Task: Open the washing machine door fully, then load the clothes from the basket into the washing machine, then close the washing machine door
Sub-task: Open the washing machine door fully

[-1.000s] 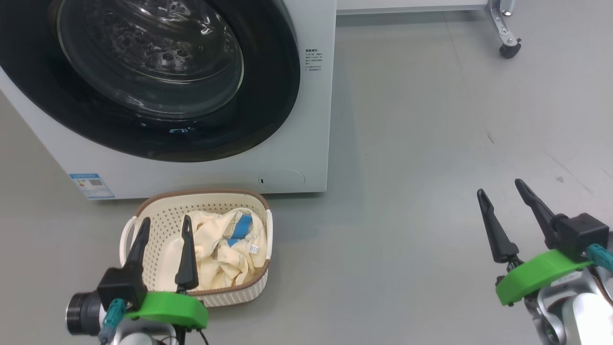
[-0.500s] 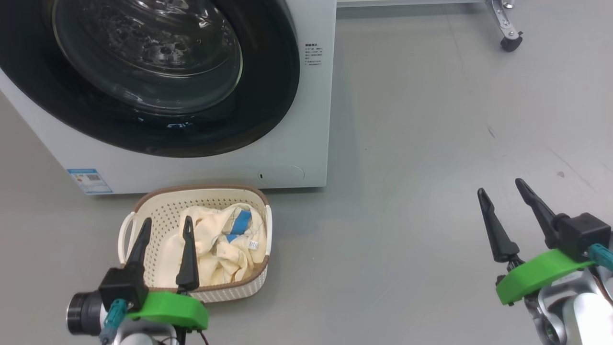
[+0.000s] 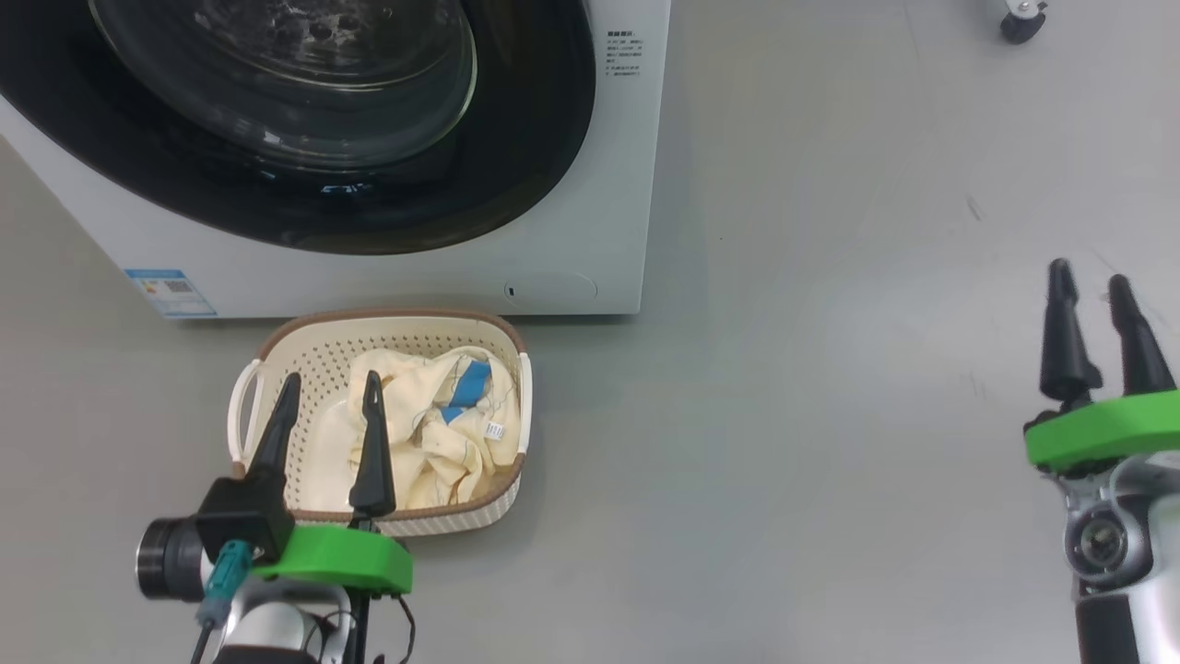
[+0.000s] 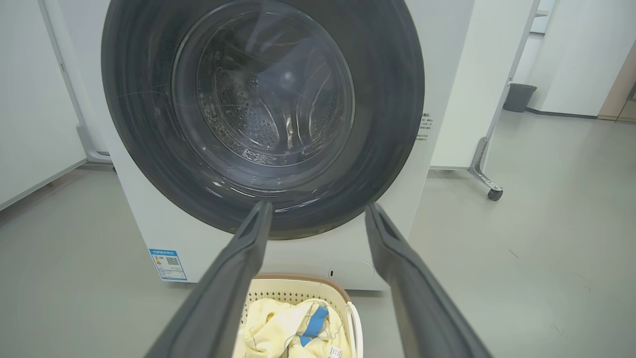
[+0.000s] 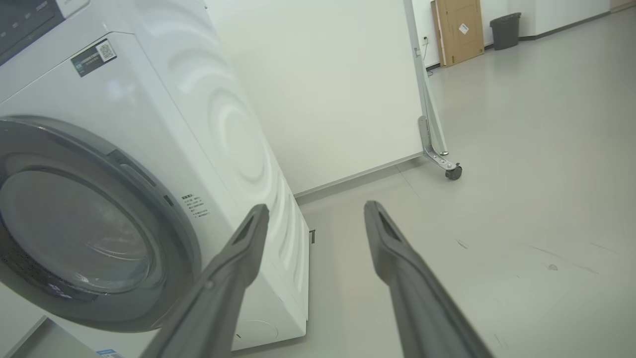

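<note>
The white washing machine point(image 3: 590, 212) point(image 5: 218, 129) stands at the upper left with its black-rimmed glass door point(image 3: 304, 120) point(image 4: 263, 114) point(image 5: 84, 223) shut. On the floor in front sits the cream basket point(image 3: 277, 341) point(image 4: 298, 286) holding the pale yellow clothes point(image 3: 433, 433) point(image 4: 293, 328) with a blue patch. My left gripper point(image 3: 332, 387) point(image 4: 318, 211) hovers open over the basket's near left part, empty. My right gripper point(image 3: 1088, 275) point(image 5: 315, 209) stands open over bare floor far to the right, holding nothing.
A white panel on a wheeled metal frame point(image 5: 437, 154) point(image 4: 489, 184) stands right of the machine, one caster point(image 3: 1014, 26) at the top right. A dark bin point(image 4: 519, 97) sits further back. Grey floor point(image 3: 811, 369) spreads between basket and right gripper.
The head view has shifted, so the machine and basket sit a little differently. My right gripper has turned more upright and risen in the view. The left gripper keeps its place over the basket.
</note>
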Tool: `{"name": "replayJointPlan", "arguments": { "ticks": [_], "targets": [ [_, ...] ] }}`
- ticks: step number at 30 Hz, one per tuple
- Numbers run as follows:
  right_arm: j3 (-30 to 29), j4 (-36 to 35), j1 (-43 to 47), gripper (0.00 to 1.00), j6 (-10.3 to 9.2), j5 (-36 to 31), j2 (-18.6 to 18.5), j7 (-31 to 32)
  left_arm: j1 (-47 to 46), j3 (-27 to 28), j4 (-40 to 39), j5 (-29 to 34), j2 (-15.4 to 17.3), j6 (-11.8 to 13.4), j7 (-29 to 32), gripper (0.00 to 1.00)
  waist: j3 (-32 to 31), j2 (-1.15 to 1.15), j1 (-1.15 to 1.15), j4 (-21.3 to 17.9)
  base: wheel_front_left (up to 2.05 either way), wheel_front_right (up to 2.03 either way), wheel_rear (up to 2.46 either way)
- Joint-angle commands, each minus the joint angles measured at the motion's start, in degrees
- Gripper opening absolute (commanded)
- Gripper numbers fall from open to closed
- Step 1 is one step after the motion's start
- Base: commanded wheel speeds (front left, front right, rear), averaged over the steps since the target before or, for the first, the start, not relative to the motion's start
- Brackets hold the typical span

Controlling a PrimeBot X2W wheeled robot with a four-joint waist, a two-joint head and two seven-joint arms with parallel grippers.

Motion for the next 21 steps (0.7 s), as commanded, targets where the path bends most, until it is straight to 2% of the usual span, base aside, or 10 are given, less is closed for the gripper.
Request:
{"name": "replayJointPlan", "arguments": {
  "ticks": [1,4,12,17,18,21],
  "targets": [
    [0.5,-0.8,-3.8,0.52,-0.17,2.0,-0.2,-0.6,-3.0,1.9,-2.1,0.3,0.5,0.4,-0.8,1.0,1.1,0.0,0.0,0.5,0.0,0.0,0.0],
    [-0.6,1.7,-7.5,0.0,-0.17,8.0,0.0,-1.0,-3.9,1.6,-2.1,0.1,-0.1,0.1,-0.8,1.0,2.3,0.0,0.0,1.0,0.0,0.0,0.0],
    [-3.2,8.4,-16.9,0.0,-0.17,26.1,0.2,0.7,-6.3,0.9,-2.2,0.9,-0.9,-0.5,-0.8,1.0,5.1,0.0,0.0,2.7,0.0,0.0,0.0],
    [-6.5,13.3,-23.6,0.0,-0.17,41.9,0.3,7.8,-7.6,0.8,-2.4,1.4,-1.4,-0.7,-0.8,1.0,7.0,0.0,0.0,3.9,0.0,0.0,0.0],
    [-6.5,13.3,-23.6,0.0,-0.17,41.9,0.3,7.8,-7.6,0.8,-2.4,1.4,-1.4,-0.7,-0.8,1.0,7.0,0.0,0.0,3.9,0.0,0.0,0.0],
    [-8.4,17.2,-27.9,0.0,-0.17,51.0,0.3,13.3,-8.2,0.6,-2.4,1.7,-1.7,-0.9,-0.8,1.0,8.0,0.0,0.0,4.6,0.0,0.0,0.0]
  ]
}}
